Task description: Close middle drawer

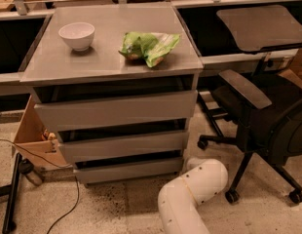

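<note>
The grey cabinet (112, 62) stands in the middle of the camera view with three drawers. The middle drawer (124, 146) shows its plain flat front, with a dark gap above it, about level with the fronts above and below. The top drawer (117, 110) has the taller front and the lowest drawer (129, 170) the narrowest. My gripper is out of view. Only a white rounded arm segment (192, 196) shows at the bottom, on the floor side, just right of the lowest drawer's corner.
A white bowl (76, 35) and a green bag (148, 45) lie on the cabinet top. A black office chair (260, 116) stands close on the right. A cardboard box (31, 140) and a cable (63, 213) are on the left floor. Desks run behind.
</note>
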{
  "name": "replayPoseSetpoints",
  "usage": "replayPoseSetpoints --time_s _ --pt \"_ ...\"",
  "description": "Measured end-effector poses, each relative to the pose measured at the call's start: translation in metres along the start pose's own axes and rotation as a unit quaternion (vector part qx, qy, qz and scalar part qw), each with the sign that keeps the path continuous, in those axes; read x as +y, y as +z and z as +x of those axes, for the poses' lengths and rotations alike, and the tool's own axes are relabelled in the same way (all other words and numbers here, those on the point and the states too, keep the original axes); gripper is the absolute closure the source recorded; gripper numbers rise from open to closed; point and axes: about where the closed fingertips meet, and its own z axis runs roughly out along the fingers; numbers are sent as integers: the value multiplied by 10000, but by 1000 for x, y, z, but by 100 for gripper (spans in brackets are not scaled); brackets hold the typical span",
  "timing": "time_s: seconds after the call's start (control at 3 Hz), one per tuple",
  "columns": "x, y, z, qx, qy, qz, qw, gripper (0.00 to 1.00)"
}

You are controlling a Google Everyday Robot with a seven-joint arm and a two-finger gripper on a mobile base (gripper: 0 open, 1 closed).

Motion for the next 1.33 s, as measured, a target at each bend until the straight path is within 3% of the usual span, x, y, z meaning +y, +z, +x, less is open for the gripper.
replayPoseSetpoints --time_s 0.33,0.67,1.0,1.33 --pt "-47 -46 19 -420 -517 325 9972 100" --pt "-65 -96 43 -803 -1180 480 9886 100" --pt "-1 -168 28 -1334 -1921 -6 9723 100" --pt "55 -236 18 -1446 -1917 -497 9695 100"
